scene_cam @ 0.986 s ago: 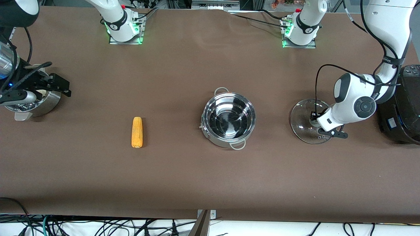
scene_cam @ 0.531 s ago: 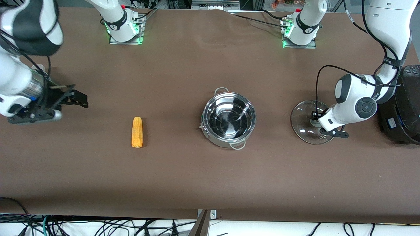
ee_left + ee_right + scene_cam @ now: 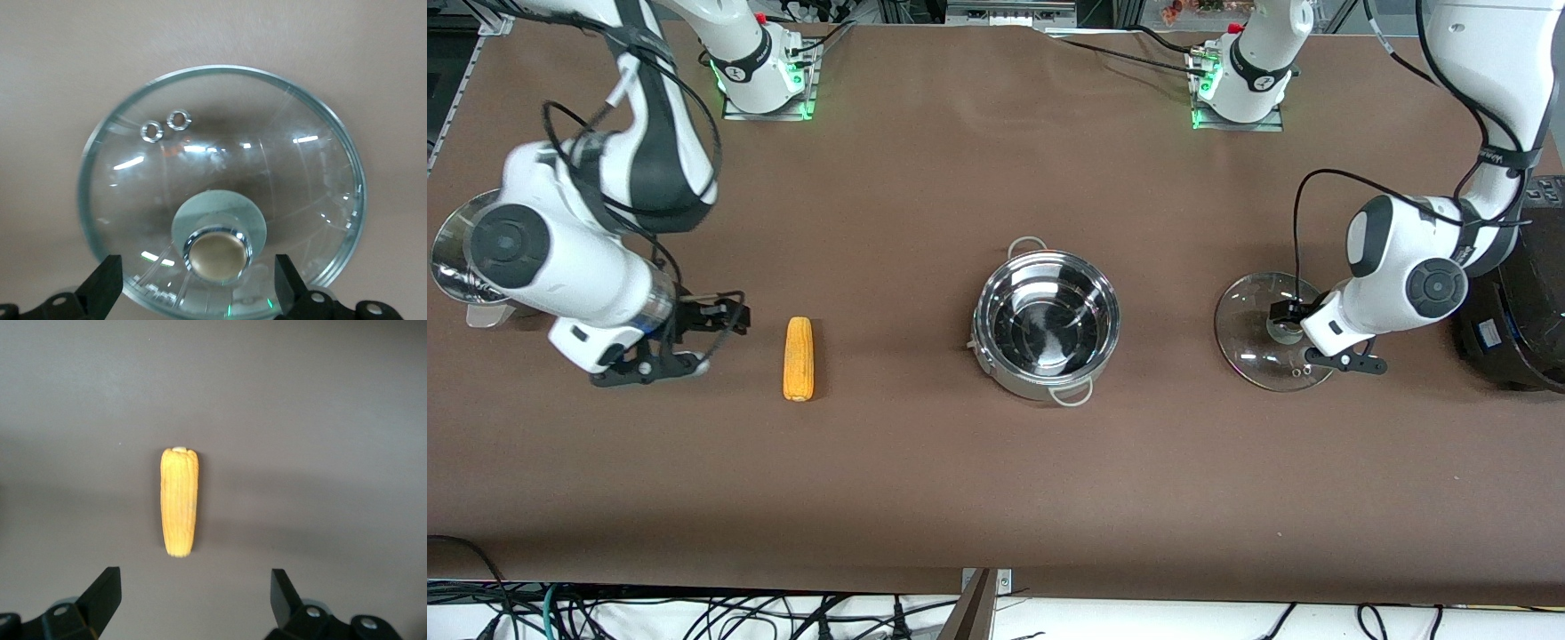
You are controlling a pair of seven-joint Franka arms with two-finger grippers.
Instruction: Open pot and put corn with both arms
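Pot [image 3: 1047, 324] stands uncovered at mid-surface, bowl bare, wire handles toward and away from the front camera. Glass lid [image 3: 1267, 331] is laid flat on the surface toward the left arm's end, knob [image 3: 215, 249] up.

Left gripper [image 3: 197, 290] is positioned low over the lid, fingers [image 3: 103, 288] spread wide on either side of the knob and clear of it; nothing is held. The lid is judged released.

Right gripper [image 3: 689, 342] is positioned high above the surface just beside the corn [image 3: 799, 358], on the side away from the pot. Its fingers [image 3: 100, 597] are spread wide and empty. In the right wrist view the cob [image 3: 179, 501] is seen ahead of the fingertips, not yet between them, its long axis running away from the wrist.

Step in hand, as judged: pick-up of the corn. The fingers should be brought directly over the cob's middle, set across its narrow width, lowered until the tips are nearly on the surface, then closed gently so the round cob is not rolled aside.

Room: open brown surface [image 3: 925, 462] is noted all round the cob and between cob and pot. A steel steamer pot [image 3: 458, 258] is partly hidden under the right arm; a black cooker [image 3: 1525, 302] sits close to the left arm's elbow. The pot rim must be cleared on the carry.
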